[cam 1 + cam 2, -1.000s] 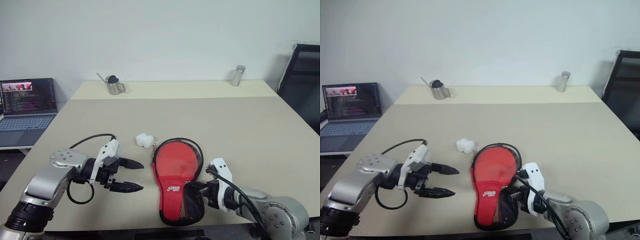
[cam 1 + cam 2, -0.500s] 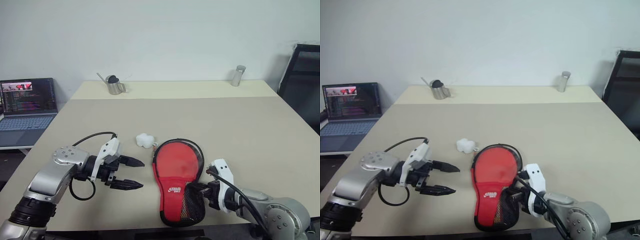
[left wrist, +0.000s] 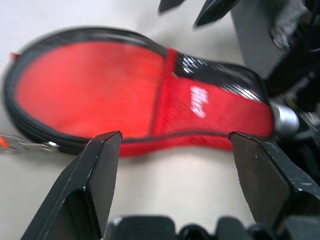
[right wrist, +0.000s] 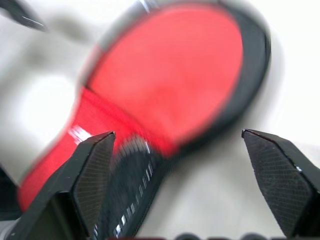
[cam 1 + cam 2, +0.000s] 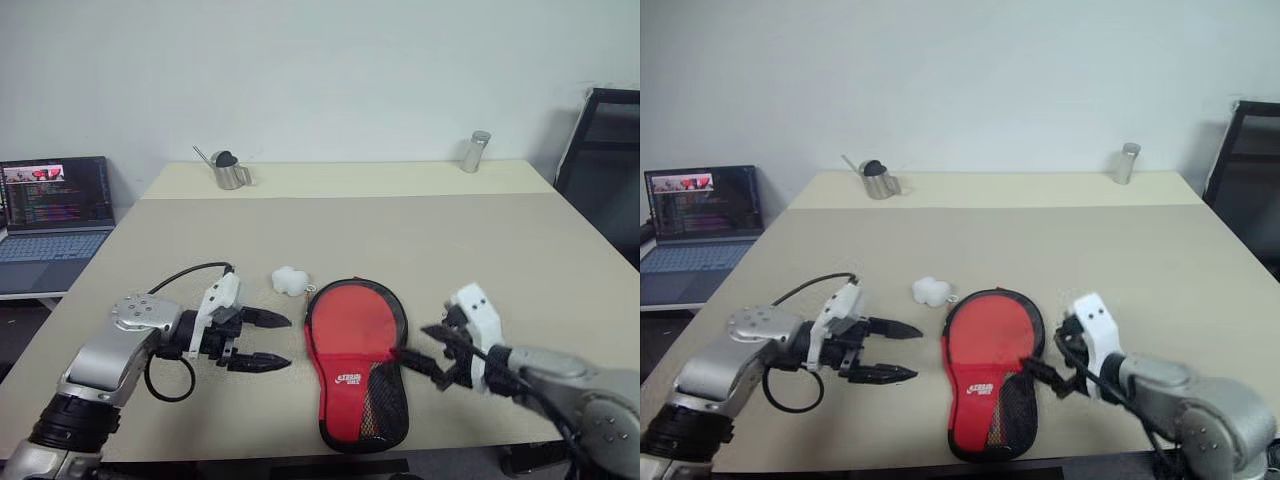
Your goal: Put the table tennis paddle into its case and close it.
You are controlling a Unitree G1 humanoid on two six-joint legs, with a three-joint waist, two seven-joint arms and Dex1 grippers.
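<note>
Head views: case (image 5: pixel 357 350) flat on the surface (image 5: pixel 480 240), between the left gripper (image 5: pixel 268 341) and right gripper (image 5: pixel 428 348), both spread and empty. Zip apparently not yet closed (paddle visible inside, through the clear window). Worth checking the zip end before backing off.

Left wrist view: red face, black mesh pocket, white logo on the red part, black edging, zip pull at the round end.

Right wrist view: same pouch, blurred, below wide jaws.
</note>
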